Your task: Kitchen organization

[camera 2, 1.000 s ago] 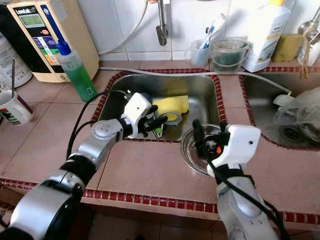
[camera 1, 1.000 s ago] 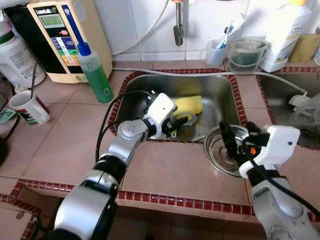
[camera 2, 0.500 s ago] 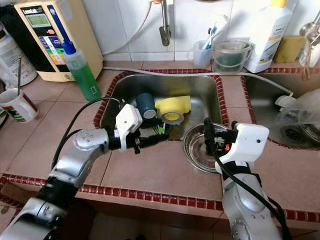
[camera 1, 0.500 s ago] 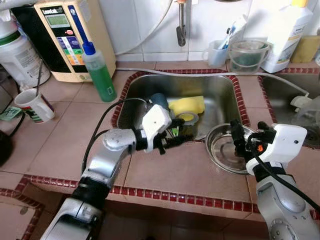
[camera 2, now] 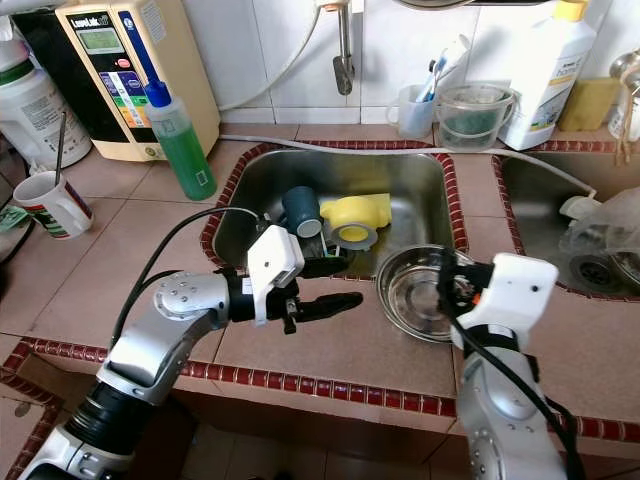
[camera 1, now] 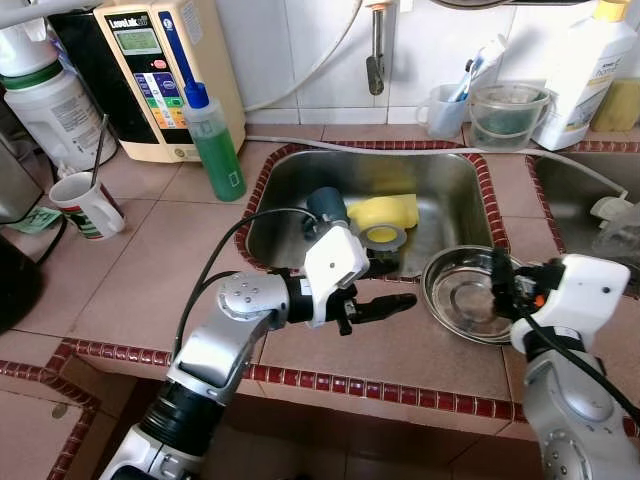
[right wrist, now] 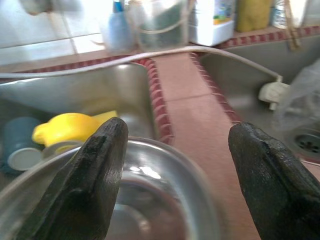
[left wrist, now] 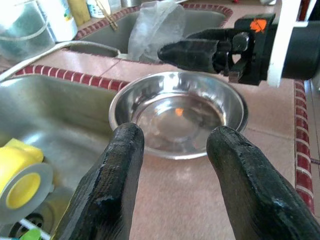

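A round steel bowl sits on the tiled counter at the sink's front right corner. My left gripper hovers open over the counter just left of the bowl, pointing at it; in the left wrist view the bowl lies beyond its two spread fingers. My right gripper is at the bowl's right rim, open wide, with the bowl low between its fingers. Inside the steel sink lie a teal cup, a yellow sponge and a tape roll.
A green soap bottle, a beige water machine and a striped mug stand on the left counter. The tap, a measuring jug and a white bottle line the back. A plastic bag lies in the right basin.
My left gripper has come out of the sink and now sits over the front counter, turned toward the bowl. The right gripper has drawn back to the bowl's right rim. The camera has shifted.
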`<state>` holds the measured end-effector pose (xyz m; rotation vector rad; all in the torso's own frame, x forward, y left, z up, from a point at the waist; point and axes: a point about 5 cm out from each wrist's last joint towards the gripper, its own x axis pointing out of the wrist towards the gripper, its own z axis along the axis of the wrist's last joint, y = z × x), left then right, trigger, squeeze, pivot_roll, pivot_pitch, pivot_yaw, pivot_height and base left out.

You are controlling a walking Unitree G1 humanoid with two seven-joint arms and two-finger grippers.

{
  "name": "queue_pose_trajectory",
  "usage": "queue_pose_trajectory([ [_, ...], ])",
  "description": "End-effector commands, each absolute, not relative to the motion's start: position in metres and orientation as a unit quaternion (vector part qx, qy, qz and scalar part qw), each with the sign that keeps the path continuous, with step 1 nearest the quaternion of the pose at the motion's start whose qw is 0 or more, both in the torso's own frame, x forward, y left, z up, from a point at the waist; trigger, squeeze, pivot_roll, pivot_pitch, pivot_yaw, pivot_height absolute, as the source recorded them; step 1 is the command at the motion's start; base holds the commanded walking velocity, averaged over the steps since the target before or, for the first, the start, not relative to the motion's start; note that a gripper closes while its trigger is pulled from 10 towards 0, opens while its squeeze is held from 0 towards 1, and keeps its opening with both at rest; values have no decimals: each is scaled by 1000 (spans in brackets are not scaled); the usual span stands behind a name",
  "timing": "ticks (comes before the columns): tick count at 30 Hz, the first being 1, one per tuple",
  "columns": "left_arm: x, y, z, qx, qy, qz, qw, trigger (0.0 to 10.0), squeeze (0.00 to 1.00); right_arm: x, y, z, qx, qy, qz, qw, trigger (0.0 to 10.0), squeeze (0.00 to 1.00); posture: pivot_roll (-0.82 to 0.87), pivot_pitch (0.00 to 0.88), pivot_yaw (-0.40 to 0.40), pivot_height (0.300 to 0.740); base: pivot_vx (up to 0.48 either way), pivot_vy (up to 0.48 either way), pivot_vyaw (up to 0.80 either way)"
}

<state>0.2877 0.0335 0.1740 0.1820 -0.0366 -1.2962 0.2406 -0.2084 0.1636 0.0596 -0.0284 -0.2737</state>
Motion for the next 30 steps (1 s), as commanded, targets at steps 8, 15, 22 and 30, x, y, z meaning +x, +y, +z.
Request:
queue_pose_trajectory([
  [8,281,30,178,82,-12,-604,793,10000,0,235,-219,152,30,5,-185,982,10000,0,-147,87,134,740,0,0,0],
  [15,274,26,181,91,-9,-610,787,10000,0,233,-217,139,48,35,-188,980,10000,0,-137,96,130,740,0,0,0],
  [22,268,25,183,84,-10,-608,790,10000,0,235,-216,129,62,55,-180,980,10000,0,-128,97,119,740,0,0,0],
  [30,267,23,188,75,-15,-603,794,10000,0,238,-216,128,88,57,-178,978,0,0,-120,93,111,740,0,0,0],
])
